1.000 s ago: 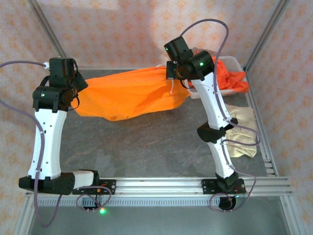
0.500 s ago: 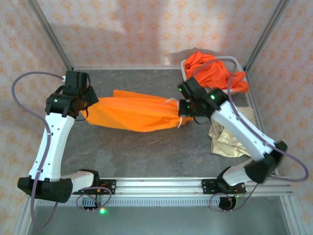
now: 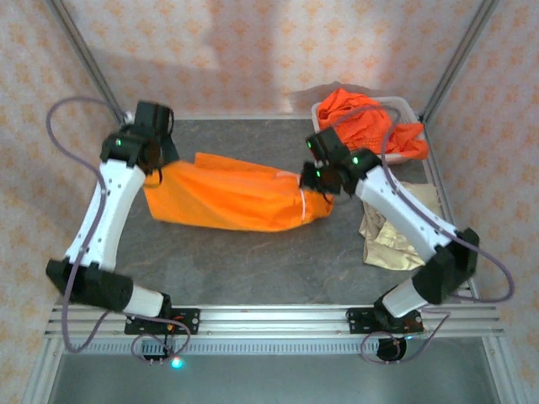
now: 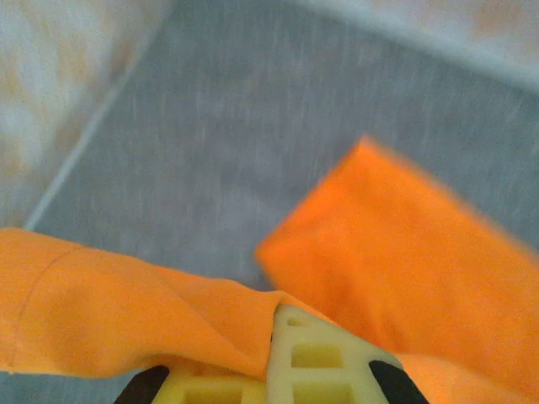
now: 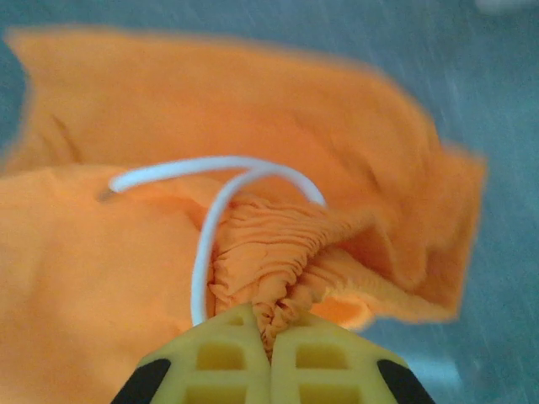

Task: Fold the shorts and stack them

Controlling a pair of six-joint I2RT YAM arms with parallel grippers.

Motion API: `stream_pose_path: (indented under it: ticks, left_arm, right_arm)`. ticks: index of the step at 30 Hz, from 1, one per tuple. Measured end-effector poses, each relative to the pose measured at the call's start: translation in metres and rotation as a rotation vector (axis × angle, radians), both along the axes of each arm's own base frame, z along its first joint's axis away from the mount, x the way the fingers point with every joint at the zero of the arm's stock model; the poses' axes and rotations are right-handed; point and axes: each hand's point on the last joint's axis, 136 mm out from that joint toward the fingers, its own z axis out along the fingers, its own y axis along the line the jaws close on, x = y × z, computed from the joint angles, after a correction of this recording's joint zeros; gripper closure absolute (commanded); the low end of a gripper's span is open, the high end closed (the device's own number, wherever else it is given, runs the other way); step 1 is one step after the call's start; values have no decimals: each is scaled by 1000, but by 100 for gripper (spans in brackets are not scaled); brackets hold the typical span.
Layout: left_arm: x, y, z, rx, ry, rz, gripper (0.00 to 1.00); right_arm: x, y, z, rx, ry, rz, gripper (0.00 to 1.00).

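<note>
A white basket sits in the far right corner of the tabletop. It is heaped with crumpled orange shorts that spill over its right rim; how many pairs are in that heap is hard to tell. Near it, closer to the arms, a beige pair lies rumpled at the tabletop's right edge. One orange pair is held stretched in the air above the middle of the grey surface. The left hand is closed on the cloth at its left end. The right hand is clamped on the gathered waistband at its right end, and the white drawstring loops just above the fingers. Peach patterned walls and metal frame posts enclose the space, with a metal rail along the near edge.
</note>
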Motion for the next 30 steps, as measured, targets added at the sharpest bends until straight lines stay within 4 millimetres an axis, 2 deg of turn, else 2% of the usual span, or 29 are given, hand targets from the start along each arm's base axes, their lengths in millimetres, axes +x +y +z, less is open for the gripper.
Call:
stream_pose_path:
  ticks: [2,5,7,8,10,11,13,14,15,18,20,22,25,27,30]
  left_arm:
    - [39,15,48,8,-116,44,100]
    - [81,37,118,13,-312,107,100]
    - [94,51,154,4,-456,150,100]
    - [94,57,163,-6,-495,172,100]
    - [87,67,165,-25,-507,209,100]
    - [81,71,164,-36,-504,224,100]
    - [70,70,164,-54,-504,227,100]
    - [64,68,172,-57,-525,226,100]
    - [60,67,183,-58,-558,222,100]
    - [41,63,234,-44,-712,195,100]
    - [21,59,269,-21,-812,169,100]
    - [-1,56,290,4,-871,149,100]
    - [-32,53,297,26,-887,133,100]
    - [-46,51,281,34,-856,127,100]
    - [-57,48,235,45,-775,119,100]
  right_arm:
    - [44,19,46,14,-105,22,100]
    - [102,43,106,55,-264,39,100]
    - [130,56,134,119,-362,54,100]
    - [141,58,140,155,-394,54,100]
    - [146,48,139,164,-382,44,100]
    - [146,40,146,166,-394,36,100]
    - [144,33,168,177,-451,42,100]
    - [141,30,183,187,-497,47,100]
    - [137,28,193,192,-519,53,100]
    - [118,24,227,222,-595,90,100]
    - [108,24,249,254,-656,111,100]
    - [102,27,261,280,-685,136,100]
    - [97,34,257,284,-670,180,100]
    - [95,37,242,262,-623,202,100]
    - [90,39,203,178,-504,223,100]
